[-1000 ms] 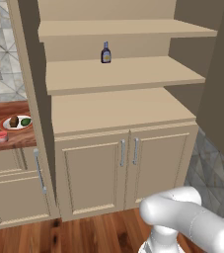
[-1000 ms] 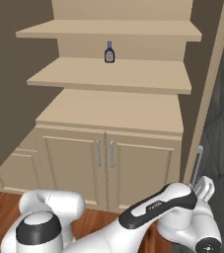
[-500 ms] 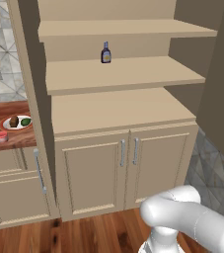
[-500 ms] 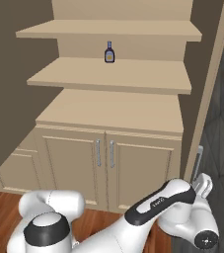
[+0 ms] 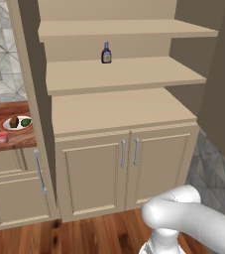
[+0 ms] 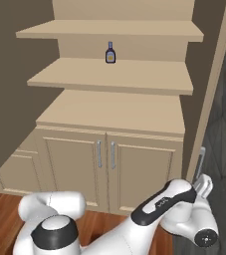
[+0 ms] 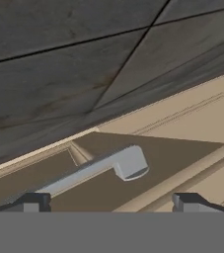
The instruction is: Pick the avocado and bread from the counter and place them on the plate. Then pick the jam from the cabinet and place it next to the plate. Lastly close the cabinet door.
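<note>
At right cabinet door (image 6: 211, 84) edge, pincer (image 7: 111, 201) now closer to grey handle (image 7: 108, 167), tips still spread wide, nothing gripped. Avocado (image 5: 26, 121), bread (image 5: 14, 122) on plate (image 5: 9, 127); jam (image 5: 2, 137) beside it on surface (image 5: 5, 144). Only door closing left.

You are looking at a rendered domestic kitchen. A tall beige cabinet (image 5: 119, 114) is standing open, a dark bottle (image 5: 106, 53) sitting at the back edge of its middle shelf. Left of it, a wood-grain counter (image 5: 5, 141) is carrying a plate (image 5: 17, 123) of food by a tiled wall (image 5: 0, 54). Wooden flooring (image 5: 94, 238) is running beneath.
</note>
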{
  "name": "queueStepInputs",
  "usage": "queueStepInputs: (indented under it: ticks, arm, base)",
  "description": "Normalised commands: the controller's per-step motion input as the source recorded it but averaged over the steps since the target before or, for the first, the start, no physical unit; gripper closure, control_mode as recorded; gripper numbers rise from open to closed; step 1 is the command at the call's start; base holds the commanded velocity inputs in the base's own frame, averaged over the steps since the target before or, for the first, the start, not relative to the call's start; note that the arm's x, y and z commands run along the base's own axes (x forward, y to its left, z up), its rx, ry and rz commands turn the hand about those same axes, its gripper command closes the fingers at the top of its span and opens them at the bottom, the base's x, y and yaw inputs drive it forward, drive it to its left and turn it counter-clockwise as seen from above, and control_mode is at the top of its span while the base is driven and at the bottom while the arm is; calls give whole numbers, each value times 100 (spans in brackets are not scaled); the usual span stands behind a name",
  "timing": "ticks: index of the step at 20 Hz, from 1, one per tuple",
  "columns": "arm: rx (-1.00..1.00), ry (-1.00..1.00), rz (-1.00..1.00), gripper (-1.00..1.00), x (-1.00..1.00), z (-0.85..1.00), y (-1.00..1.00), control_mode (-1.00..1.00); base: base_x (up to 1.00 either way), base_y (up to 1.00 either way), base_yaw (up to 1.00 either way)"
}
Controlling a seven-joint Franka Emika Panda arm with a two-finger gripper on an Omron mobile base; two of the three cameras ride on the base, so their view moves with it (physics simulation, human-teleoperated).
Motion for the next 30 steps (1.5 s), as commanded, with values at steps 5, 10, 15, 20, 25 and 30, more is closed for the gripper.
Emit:
queueStepInputs:
  ticks: [5, 10, 15, 20, 25, 30]
  arm:
    - [0, 0, 0, -100, 8, -11, 0, -100]
    - [0, 0, 0, -100, 1, -5, 2, -100]
    - [-2, 13, 0, -100, 18, -9, 56, -100]
    - [-13, 27, 5, -100, 61, -1, 99, -100]
    - [-16, 31, 8, -100, 96, 0, 100, -100]
    - [-16, 21, 7, -100, 97, 0, 100, -100]
  base:
    - [0, 0, 0]
    - [0, 0, 0]
    - [0, 0, 0]
    - [0, 0, 0]
    - [0, 0, 0]
    - [0, 0, 0]
